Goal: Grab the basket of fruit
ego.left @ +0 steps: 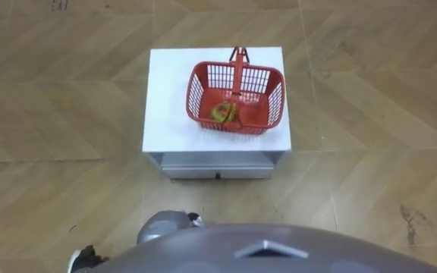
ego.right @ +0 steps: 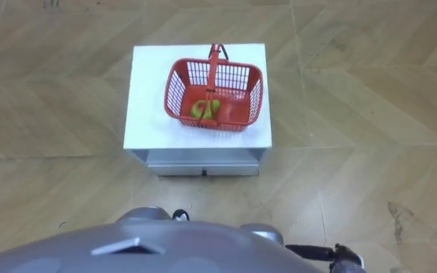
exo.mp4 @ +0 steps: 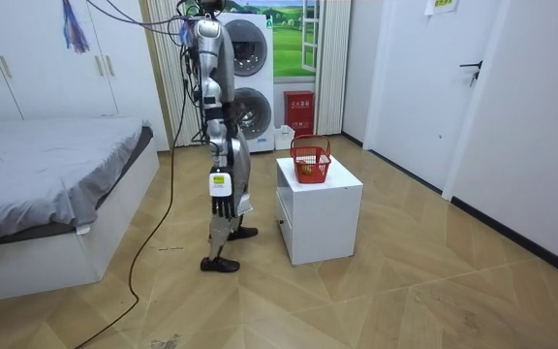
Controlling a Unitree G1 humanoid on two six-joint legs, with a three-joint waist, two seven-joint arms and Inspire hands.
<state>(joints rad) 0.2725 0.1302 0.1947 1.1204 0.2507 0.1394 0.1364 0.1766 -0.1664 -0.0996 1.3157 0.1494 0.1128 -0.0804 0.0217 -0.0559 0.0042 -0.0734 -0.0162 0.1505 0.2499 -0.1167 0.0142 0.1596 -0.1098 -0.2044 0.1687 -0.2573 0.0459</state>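
Observation:
The red plastic fruit basket (ego.left: 258,114) stands on a low white cabinet (ego.left: 169,98), towards its far right part, with its handle (ego.left: 238,64) upright. A green and yellow fruit (ego.left: 222,112) lies inside it. I stand facing the cabinet's drawer front, about a step away. In the room view my right hand (exo.mp4: 221,194) hangs at my side with relaxed straight fingers, well short of the basket (exo.mp4: 309,160). A bit of my left hand (ego.left: 82,262) shows at the lower left edge, low beside my body.
The cabinet has a drawer (ego.left: 217,173) in its front. Wooden floor lies all round it. A bed (exo.mp4: 46,184) stands behind me, stacked washing machines (exo.mp4: 250,82) by the back wall, and a door (exo.mp4: 410,87) at the room view's right.

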